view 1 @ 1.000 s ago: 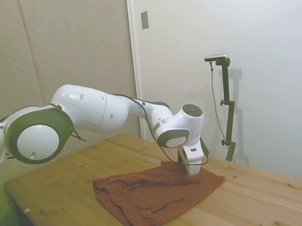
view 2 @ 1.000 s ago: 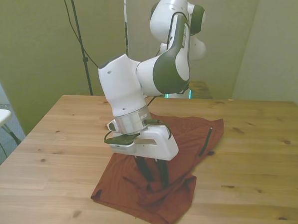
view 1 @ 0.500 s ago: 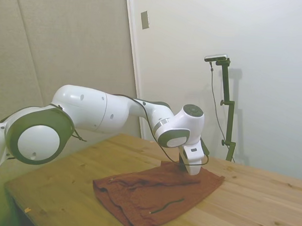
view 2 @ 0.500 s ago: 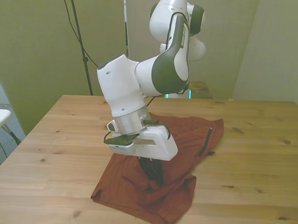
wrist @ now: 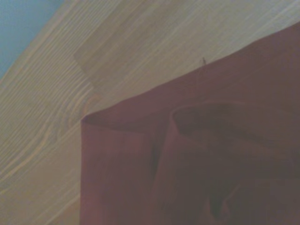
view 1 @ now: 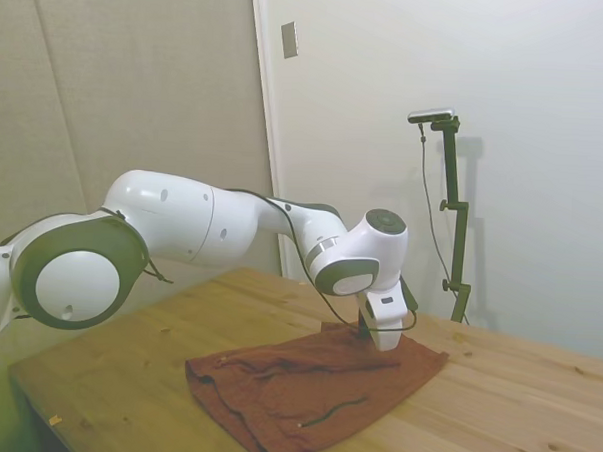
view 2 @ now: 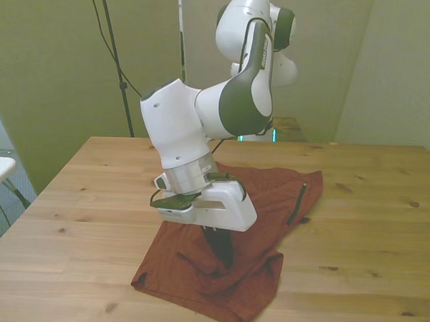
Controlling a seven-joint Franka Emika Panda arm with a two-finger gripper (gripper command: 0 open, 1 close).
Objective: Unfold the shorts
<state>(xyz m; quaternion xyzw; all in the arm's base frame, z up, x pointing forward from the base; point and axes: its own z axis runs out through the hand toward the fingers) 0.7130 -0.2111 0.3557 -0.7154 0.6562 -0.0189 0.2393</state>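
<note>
The gripper (view 2: 220,249) is down on the shorts (view 2: 259,206), its two dark fingers (view 2: 223,248) drawn close together with a small ridge of rust-brown cloth bunched between and around their tips. From the front view they appear to be pinching a fold of the upper layer, though how much cloth they hold is hard to tell.

Right under the fingers the cloth is creased and humped, with a wrinkle running out toward the nearest corner; the wrist view shows that corner (wrist: 89,122) lying doubled over, a curved fold just inside it. A little farther from the fingers, toward the front view's right, the cloth flattens, and a thin dark seam or drawstring (view 2: 298,203) lies along it near the edge. Beyond that, well away from the fingers, bare wooden table (view 2: 370,234) spreads on every side. In the side view the shorts (view 1: 304,386) lie as a rough folded rectangle, the gripper (view 1: 369,339) sitting at their far edge.

The step in hand looks like the grasp: the top layer taken at a pinch, not yet raised. The next move likely calls for lifting just that layer and carrying it across and away from the doubled part, keeping the pinch firm so the thin cloth does not slip, and low enough that the lower layer stays on the table.
</note>
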